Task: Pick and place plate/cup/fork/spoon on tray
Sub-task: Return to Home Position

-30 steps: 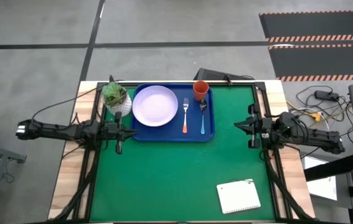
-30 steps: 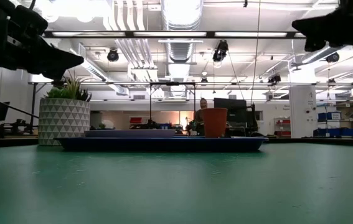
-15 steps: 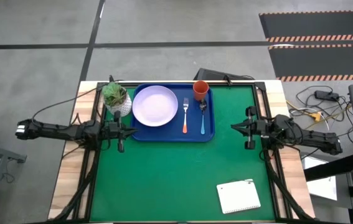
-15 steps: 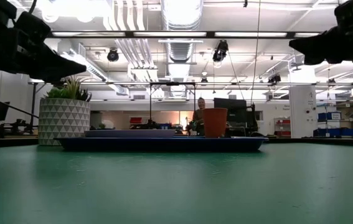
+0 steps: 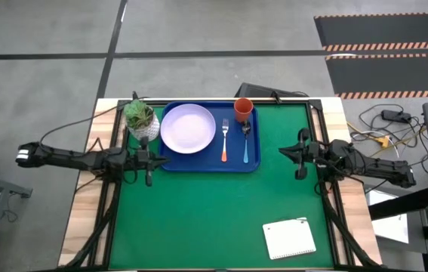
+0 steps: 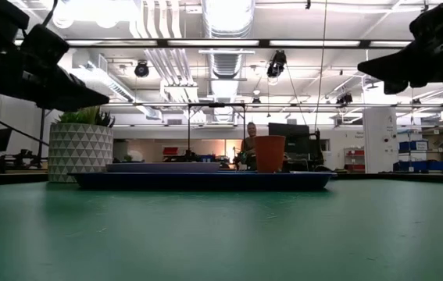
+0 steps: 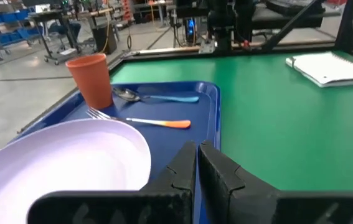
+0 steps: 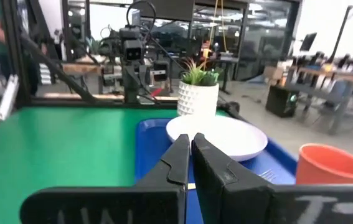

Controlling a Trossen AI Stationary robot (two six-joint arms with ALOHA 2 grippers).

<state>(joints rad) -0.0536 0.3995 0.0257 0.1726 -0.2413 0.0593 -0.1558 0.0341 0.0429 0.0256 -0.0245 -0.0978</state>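
Note:
The blue tray [image 5: 253,162] lies at the table's far middle. On it lie the lavender plate [image 5: 188,128], the orange-handled fork [image 5: 225,140], the blue-handled spoon [image 5: 245,140] and the orange cup [image 5: 243,110], which stands upright at the tray's far right corner. My left gripper [image 5: 152,161] is shut and empty just off the tray's left edge, above the table. My right gripper [image 5: 285,153] is shut and empty to the right of the tray. The left wrist view shows the plate [image 7: 70,162], fork [image 7: 145,121], spoon [image 7: 151,97] and cup [image 7: 91,79].
A white pot with a green plant [image 5: 141,119] stands just left of the tray's far left corner, close to my left gripper. A white spiral notepad [image 5: 289,238] lies at the near right. The green mat [image 5: 206,219] is open in the near middle.
My right gripper has moved a little toward the tray, to the table's left. My left gripper has shifted slightly toward the tray. Both stay shut. The tableware has not moved.

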